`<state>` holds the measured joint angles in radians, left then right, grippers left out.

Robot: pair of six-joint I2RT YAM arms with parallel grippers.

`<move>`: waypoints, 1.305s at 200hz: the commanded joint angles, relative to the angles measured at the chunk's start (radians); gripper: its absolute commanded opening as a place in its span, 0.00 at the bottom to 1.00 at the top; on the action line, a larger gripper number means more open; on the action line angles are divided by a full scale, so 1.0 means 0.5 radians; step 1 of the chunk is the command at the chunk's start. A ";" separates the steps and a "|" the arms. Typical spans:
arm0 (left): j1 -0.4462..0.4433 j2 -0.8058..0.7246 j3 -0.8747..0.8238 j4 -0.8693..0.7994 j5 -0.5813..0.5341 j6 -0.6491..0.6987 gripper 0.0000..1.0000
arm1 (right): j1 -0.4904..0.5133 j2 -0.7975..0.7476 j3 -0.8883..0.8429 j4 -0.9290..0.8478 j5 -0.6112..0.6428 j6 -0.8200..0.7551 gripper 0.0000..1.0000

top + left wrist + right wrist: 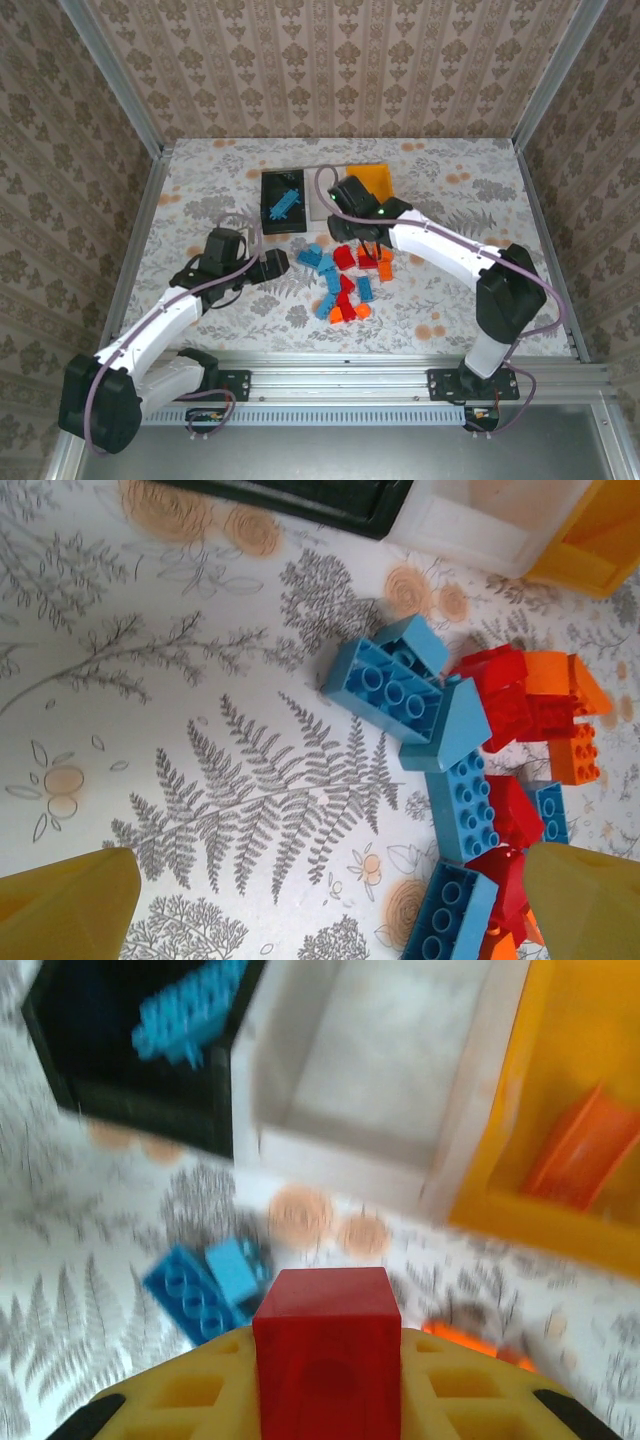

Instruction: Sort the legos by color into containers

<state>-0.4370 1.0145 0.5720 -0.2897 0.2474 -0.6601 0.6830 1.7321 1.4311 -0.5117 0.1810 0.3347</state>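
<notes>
My right gripper [325, 1400] is shut on a red lego [325, 1345], held above the table just short of the bins. Ahead of it stand the black bin [70, 1090] holding a light blue lego [190, 1010], the white bin [370, 1085], and the orange-yellow bin [575, 1040] with an orange lego [585, 1145] inside. From above, the right gripper [350, 203] hovers by the bins and covers part of the white one. My left gripper [330, 910] is open over bare cloth, left of the pile of blue, red and orange legos [470, 740], [350, 280].
A flower-patterned cloth [210, 170] covers the table, which has metal rails and wallpapered walls on three sides. Two blue bricks [210, 1285] lie just in front of the black bin. The left gripper [280, 265] sits left of the pile.
</notes>
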 commanded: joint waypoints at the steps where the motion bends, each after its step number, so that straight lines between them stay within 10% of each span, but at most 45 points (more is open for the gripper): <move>1: 0.005 -0.020 -0.077 0.046 0.019 -0.074 1.00 | -0.065 0.214 0.228 -0.004 0.115 -0.078 0.31; 67: 0.012 -0.104 -0.180 -0.059 -0.038 -0.108 1.00 | -0.237 0.920 1.075 -0.294 0.003 -0.130 0.33; 122: 0.015 -0.002 -0.075 -0.070 0.032 -0.057 1.00 | -0.228 0.829 1.162 -0.331 -0.105 -0.144 0.55; 261: -0.318 0.114 -0.150 0.169 0.089 -0.235 1.00 | -0.228 -0.380 -0.778 -0.164 -0.273 0.141 0.57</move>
<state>-0.5686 1.0439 0.4873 -0.2481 0.2920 -0.7429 0.5720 1.5600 1.0935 -0.5945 0.1188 0.3698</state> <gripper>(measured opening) 0.997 0.560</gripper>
